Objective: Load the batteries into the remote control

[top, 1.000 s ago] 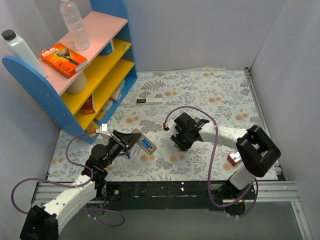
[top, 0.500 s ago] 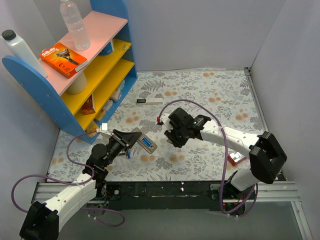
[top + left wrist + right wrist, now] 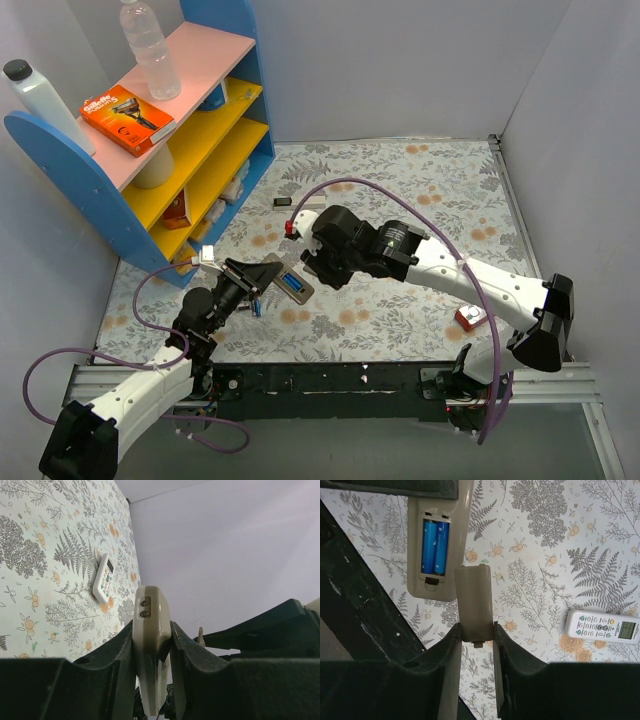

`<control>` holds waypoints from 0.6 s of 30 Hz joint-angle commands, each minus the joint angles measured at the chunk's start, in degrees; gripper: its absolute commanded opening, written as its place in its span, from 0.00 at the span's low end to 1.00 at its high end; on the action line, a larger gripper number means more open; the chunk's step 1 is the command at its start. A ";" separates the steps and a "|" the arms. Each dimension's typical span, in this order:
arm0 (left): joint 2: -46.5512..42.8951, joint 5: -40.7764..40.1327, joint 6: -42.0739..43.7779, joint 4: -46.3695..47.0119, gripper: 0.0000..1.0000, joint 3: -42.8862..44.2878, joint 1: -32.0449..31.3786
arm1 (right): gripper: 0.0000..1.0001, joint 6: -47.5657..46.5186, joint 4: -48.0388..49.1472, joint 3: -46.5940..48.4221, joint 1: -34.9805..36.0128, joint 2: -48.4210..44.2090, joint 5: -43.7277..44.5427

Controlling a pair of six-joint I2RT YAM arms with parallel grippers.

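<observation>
My left gripper (image 3: 262, 279) is shut on the remote control (image 3: 291, 287) and holds it off the table with its back up. In the left wrist view the remote (image 3: 151, 645) stands edge-on between the jaws of the left gripper (image 3: 152, 636). In the right wrist view the remote's (image 3: 415, 530) compartment is open, with two blue batteries (image 3: 434, 547) side by side in it. My right gripper (image 3: 476, 630) is shut on the beige battery cover (image 3: 475, 600), which sits just below and right of the compartment. In the top view the right gripper (image 3: 318, 264) is right beside the remote.
A slim white remote with a greenish screen (image 3: 602, 626) lies on the floral cloth; it also shows in the left wrist view (image 3: 103, 578). In the top view it is the long white bar with a black end (image 3: 300, 202) farther back. A blue shelf unit (image 3: 150, 150) stands at the left. A small red-and-white object (image 3: 470, 317) is at the right.
My right arm has swung left with the battery cover, from the middle of the cloth to right beside the remote. The left gripper and remote have stayed put.
</observation>
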 commanded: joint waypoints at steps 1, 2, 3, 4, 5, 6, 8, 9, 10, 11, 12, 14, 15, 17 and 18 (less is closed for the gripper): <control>-0.24 -1.36 0.63 2.39 0.00 -9.65 -0.12 | 0.14 2.34 -5.03 5.64 1.42 2.05 1.07; -0.15 -1.36 0.63 2.48 0.00 -9.74 -0.12 | 0.14 2.51 -5.56 7.48 1.68 3.28 0.81; -0.15 -1.45 0.54 2.48 0.00 -9.65 -0.12 | 0.14 2.60 -6.09 8.19 2.12 3.81 0.81; -0.06 -1.45 0.54 2.65 0.00 -9.56 -0.12 | 0.14 2.86 -6.35 9.24 2.30 4.43 0.55; 0.02 -1.36 0.45 2.66 0.00 -9.56 -0.12 | 0.14 3.22 -7.05 10.04 2.39 5.56 -0.32; 0.11 -1.36 0.45 2.83 0.00 -9.47 -0.12 | 0.14 3.31 -7.32 11.78 2.74 6.27 -0.59; 0.03 -1.36 0.19 3.01 0.00 -9.56 -0.12 | 0.14 3.74 -8.28 13.29 3.09 8.20 -1.12; 0.11 -1.45 0.19 3.01 0.00 -9.47 -0.12 | 0.14 3.66 -8.81 14.17 3.35 8.91 -1.38; 0.11 -1.45 0.10 3.18 0.00 -9.56 -0.12 | 0.14 3.83 -9.34 15.91 3.44 9.61 -1.47; 0.20 -1.54 0.10 3.10 0.00 -9.39 -0.12 | 0.14 4.01 -9.87 17.06 3.62 11.10 -1.47; 0.29 -1.62 0.01 3.10 0.00 -9.39 -0.12 | 0.14 3.92 -11.09 17.95 3.88 11.81 -1.39; 0.38 -1.71 -0.08 3.27 0.00 -9.30 -0.12 | 0.14 4.01 -12.06 20.50 4.06 13.56 -1.47; 0.64 -1.80 -0.43 3.45 0.00 -9.38 -0.12 | 0.14 4.01 -12.94 21.11 4.23 14.18 -1.47; 0.90 -1.80 -0.52 3.97 0.00 -9.47 -0.12 | 0.14 4.19 -13.82 22.87 4.32 15.76 -1.47; 0.90 -1.89 -0.60 4.15 0.00 -9.39 -0.12 | 0.14 4.19 -14.17 23.40 4.32 16.12 -1.39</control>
